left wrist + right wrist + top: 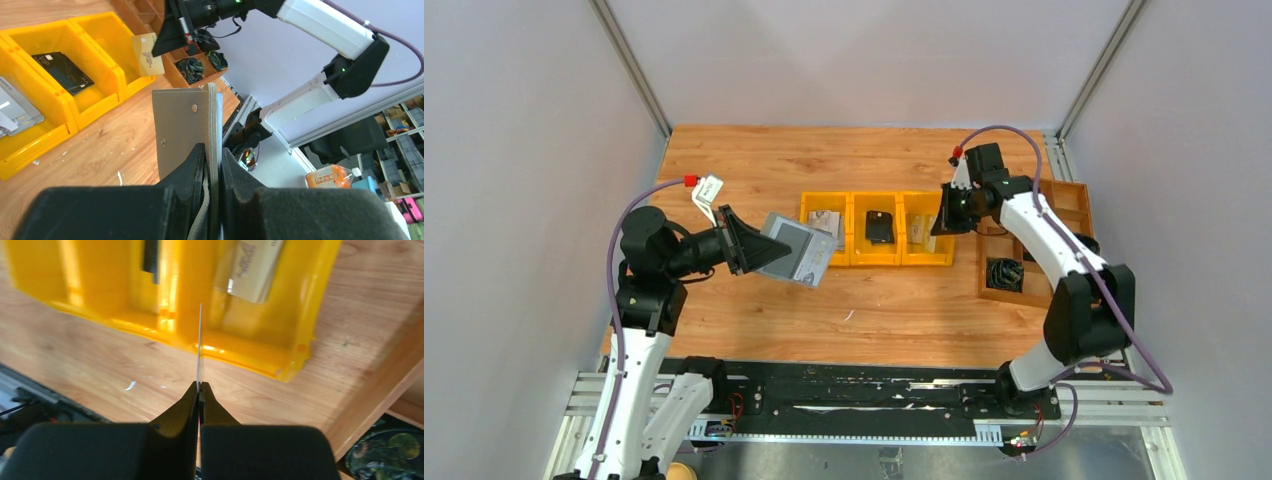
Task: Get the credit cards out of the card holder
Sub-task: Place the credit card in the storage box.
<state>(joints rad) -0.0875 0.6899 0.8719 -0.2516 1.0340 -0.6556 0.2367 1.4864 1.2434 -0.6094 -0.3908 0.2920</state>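
My left gripper [749, 247] is shut on the grey card holder [799, 250] and holds it in the air, left of the yellow three-part bin tray [856, 258]. In the left wrist view the fingers [212, 152] pinch the holder [182, 125] near its lower edge. My right gripper [946, 215] is shut on a thin pale credit card above the tray's right compartment. That card shows edge-on in the right wrist view [200, 345] between the fingertips [199, 386], and face-on in the left wrist view [147, 54]. Another card [252, 270] lies in the right compartment.
Pale grey cards [824, 222] lie in the tray's left compartment and a black object [880, 227] in the middle one. A wooden compartment box [1064, 215] with dark cable coils [1004, 272] stands at the right. Grey walls enclose the wooden table [754, 310].
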